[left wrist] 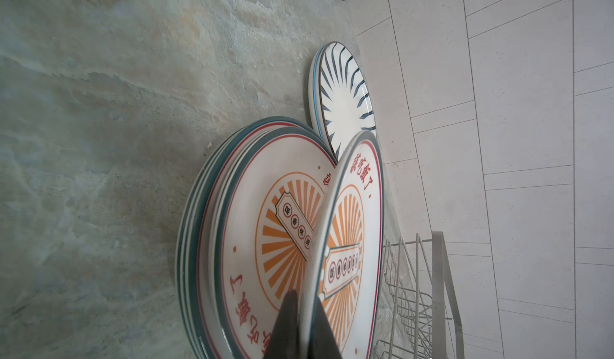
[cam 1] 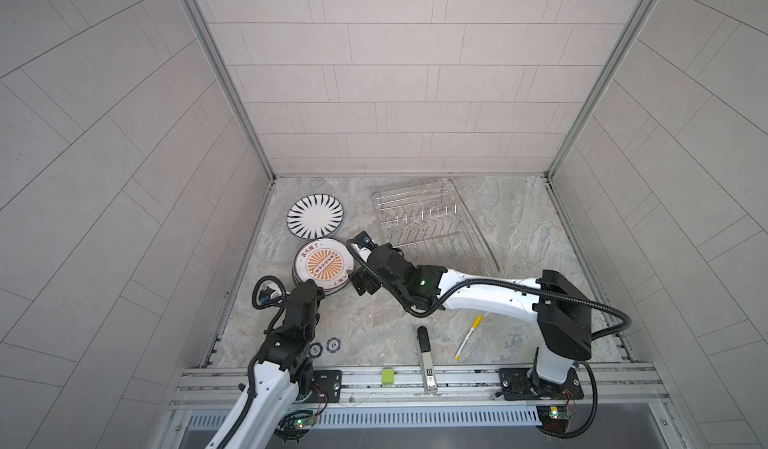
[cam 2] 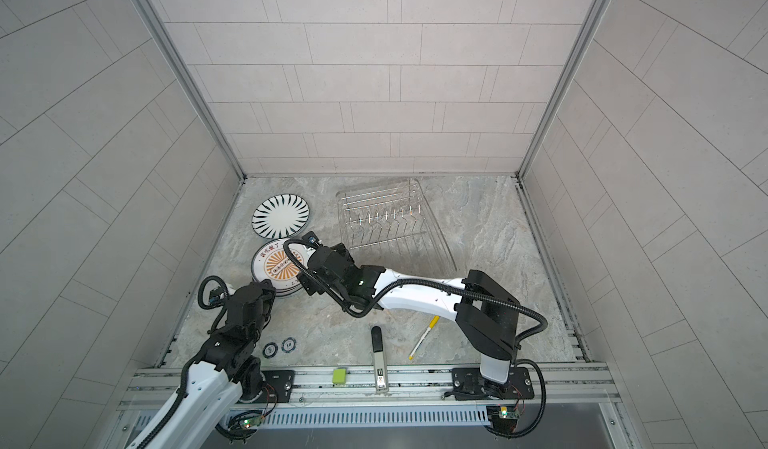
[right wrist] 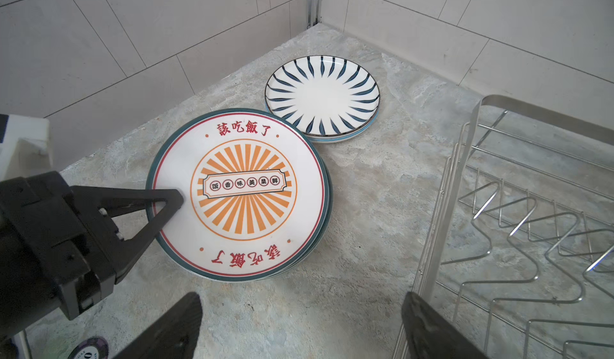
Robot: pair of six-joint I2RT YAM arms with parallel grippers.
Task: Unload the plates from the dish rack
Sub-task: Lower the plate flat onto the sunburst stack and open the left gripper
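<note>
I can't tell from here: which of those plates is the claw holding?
The top sunburst plate, pinched at its rim by the left gripper and tilted up off the pile; the striped plate lies untouched.

Bright, even light; warped edges.

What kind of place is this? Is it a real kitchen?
Probably a pretend kitchen corner built for robot practice: tiled walls, a stone-look counter with a dish rack and plates, and robot arms bolted to a metal rail.
</note>
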